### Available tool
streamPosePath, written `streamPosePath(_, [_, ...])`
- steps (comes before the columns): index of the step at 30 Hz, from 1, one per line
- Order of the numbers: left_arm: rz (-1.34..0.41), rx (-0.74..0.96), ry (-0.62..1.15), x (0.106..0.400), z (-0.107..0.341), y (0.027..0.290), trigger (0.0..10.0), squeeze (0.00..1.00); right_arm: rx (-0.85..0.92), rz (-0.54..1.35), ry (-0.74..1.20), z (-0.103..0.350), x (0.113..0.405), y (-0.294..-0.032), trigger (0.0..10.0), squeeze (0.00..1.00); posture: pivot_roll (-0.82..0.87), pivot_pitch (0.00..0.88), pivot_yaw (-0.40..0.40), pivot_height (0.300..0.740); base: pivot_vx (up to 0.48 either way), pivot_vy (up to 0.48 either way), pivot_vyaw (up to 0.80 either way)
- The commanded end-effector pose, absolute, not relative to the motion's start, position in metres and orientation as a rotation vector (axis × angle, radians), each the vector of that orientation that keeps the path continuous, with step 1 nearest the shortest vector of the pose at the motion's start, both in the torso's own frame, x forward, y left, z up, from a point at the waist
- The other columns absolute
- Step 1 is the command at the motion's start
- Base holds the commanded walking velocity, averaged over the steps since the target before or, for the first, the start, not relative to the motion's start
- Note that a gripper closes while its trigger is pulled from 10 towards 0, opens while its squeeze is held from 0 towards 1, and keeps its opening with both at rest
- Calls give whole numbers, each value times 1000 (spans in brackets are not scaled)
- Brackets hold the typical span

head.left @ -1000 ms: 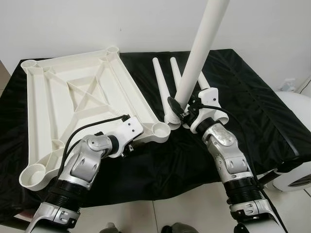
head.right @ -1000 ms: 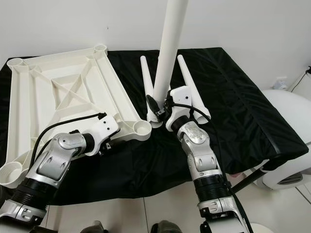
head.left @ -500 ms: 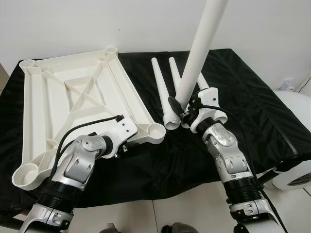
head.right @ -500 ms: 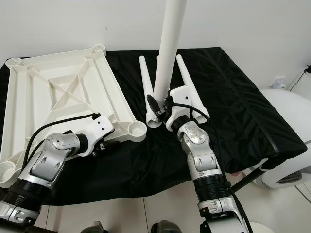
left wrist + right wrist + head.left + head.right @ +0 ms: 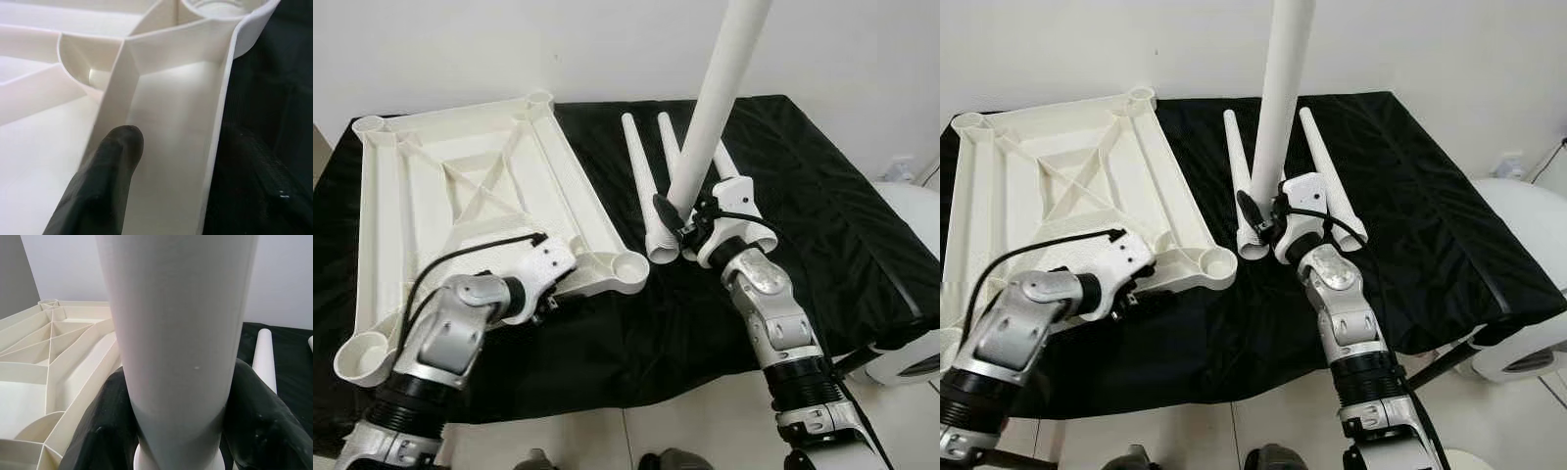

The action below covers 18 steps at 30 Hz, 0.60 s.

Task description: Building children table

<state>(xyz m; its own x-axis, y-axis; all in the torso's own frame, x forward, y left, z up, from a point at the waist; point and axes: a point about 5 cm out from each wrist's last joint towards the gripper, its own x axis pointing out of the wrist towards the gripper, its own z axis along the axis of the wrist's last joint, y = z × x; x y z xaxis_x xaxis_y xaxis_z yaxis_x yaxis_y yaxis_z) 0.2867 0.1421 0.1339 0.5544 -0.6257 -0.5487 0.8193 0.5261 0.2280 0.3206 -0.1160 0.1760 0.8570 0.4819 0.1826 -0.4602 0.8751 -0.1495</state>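
Observation:
The white tabletop [image 5: 460,186] lies upside down on the black cloth, ribs up, with a round leg socket [image 5: 629,264] at its near right corner. My left gripper [image 5: 551,294] is open around the tabletop's near rim. One black finger [image 5: 120,147] lies inside the rim wall; the other is hidden. My right gripper [image 5: 680,223] is shut on the lower end of a white table leg [image 5: 715,98], held nearly upright just right of that socket. Its fingers [image 5: 112,421] wrap the leg. Three more legs lie on the cloth behind, one of them [image 5: 639,186] nearest the tabletop.
The black cloth [image 5: 822,206] covers a low platform, and its front edge drops to a tiled floor [image 5: 675,421]. A white rounded object [image 5: 911,294] stands off the right edge. A white wall runs behind.
My left arm has swung left with the tabletop, and the top's near left corner has slid left and turned slightly. The right gripper still holds the leg upright in the same place.

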Motion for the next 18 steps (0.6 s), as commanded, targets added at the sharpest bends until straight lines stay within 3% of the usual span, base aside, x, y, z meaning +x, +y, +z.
streamPosePath(1, [-899, 499, 410, 287, 141, 142, 10000, 0, -104, 491, -237, 179, 322, -116, 10000, 0, 22, 0, 1, 740, 0, 0, 0])
streamPosePath(18, [-936, 542, 459, 282, 116, 123, 10000, 0, -110, 491, -239, 179, 322, -116, 10000, 0, 19, 7, -4, 740, 0, 0, 0])
